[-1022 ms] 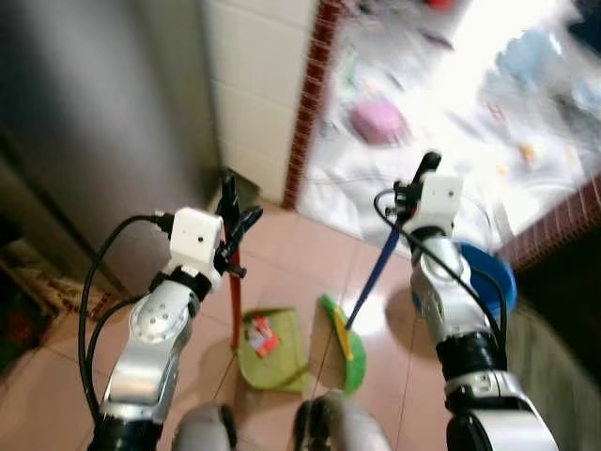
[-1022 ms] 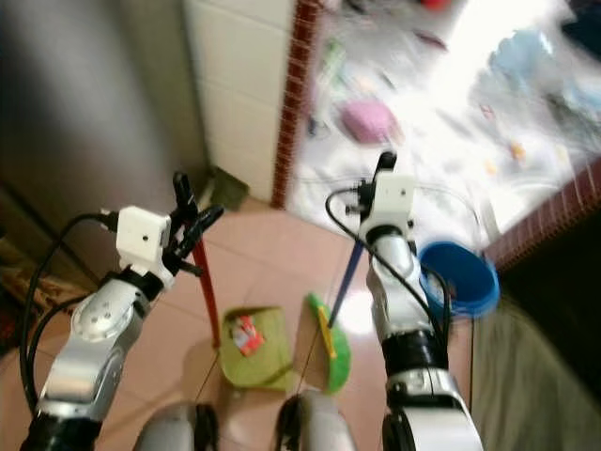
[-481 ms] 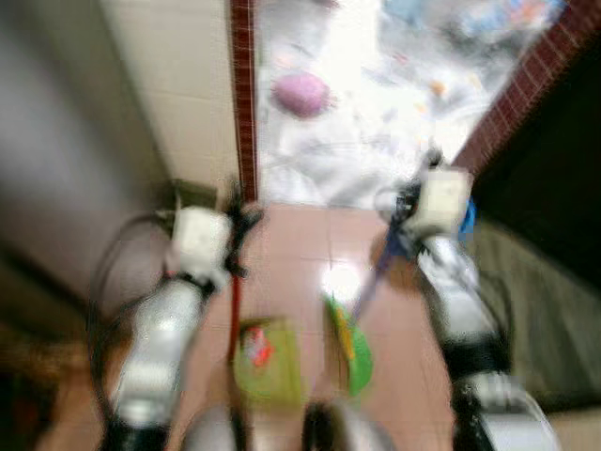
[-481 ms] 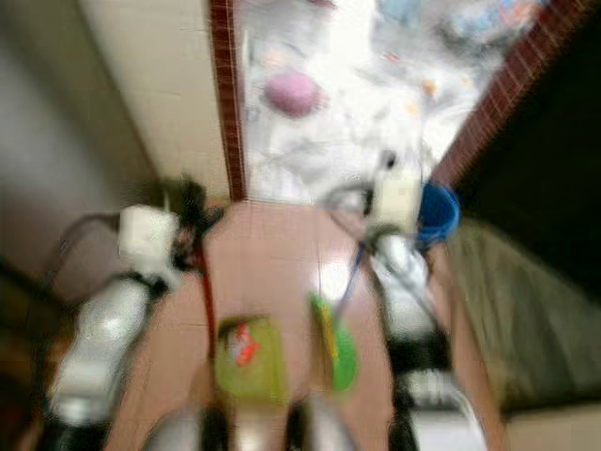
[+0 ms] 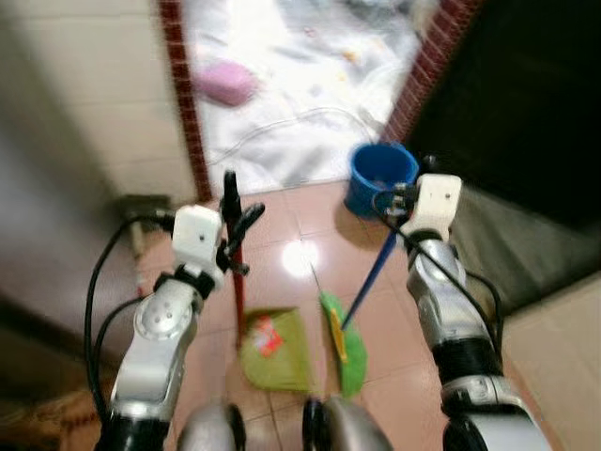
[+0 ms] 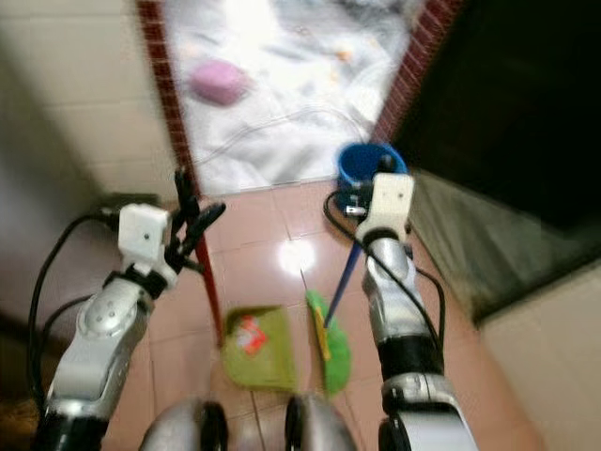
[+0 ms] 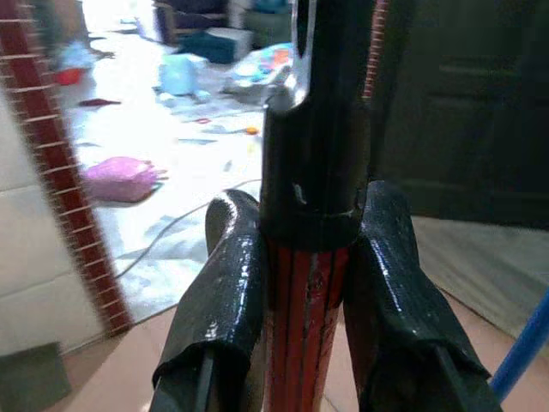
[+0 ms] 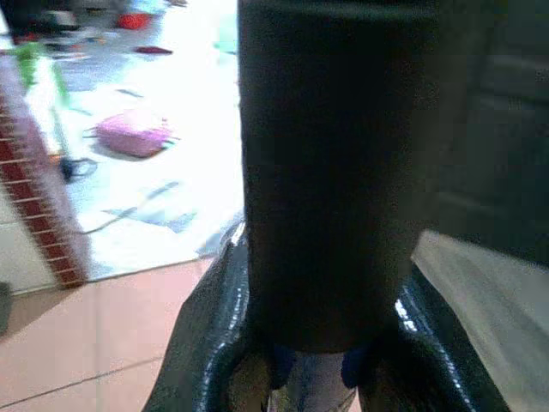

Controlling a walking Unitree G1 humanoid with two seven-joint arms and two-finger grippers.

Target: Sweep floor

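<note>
Left tool [image 7: 309,300]: clamped on red dustpan handle [image 5: 236,291]
Right tool [image 8: 322,343]: clamped on blue broom handle [image 5: 369,282]
Dustpan [image 5: 272,349]: on floor [image 5: 282,272], beside green broom head [image 5: 346,348]

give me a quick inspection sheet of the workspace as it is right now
surface: pink floor tiles with a light glare, pale floor beyond the doorway.
job's things: green dustpan on a red handle, a red scrap in it; green broom head on a blue handle.
clutter: blue bucket, pink object, small litter on the pale floor.
grippers: left gripper shut on the red handle; right gripper shut on the blue handle.
cables: black leads along both arms.
surroundings: brick-red door edging, tiled wall, dark area right.
</note>
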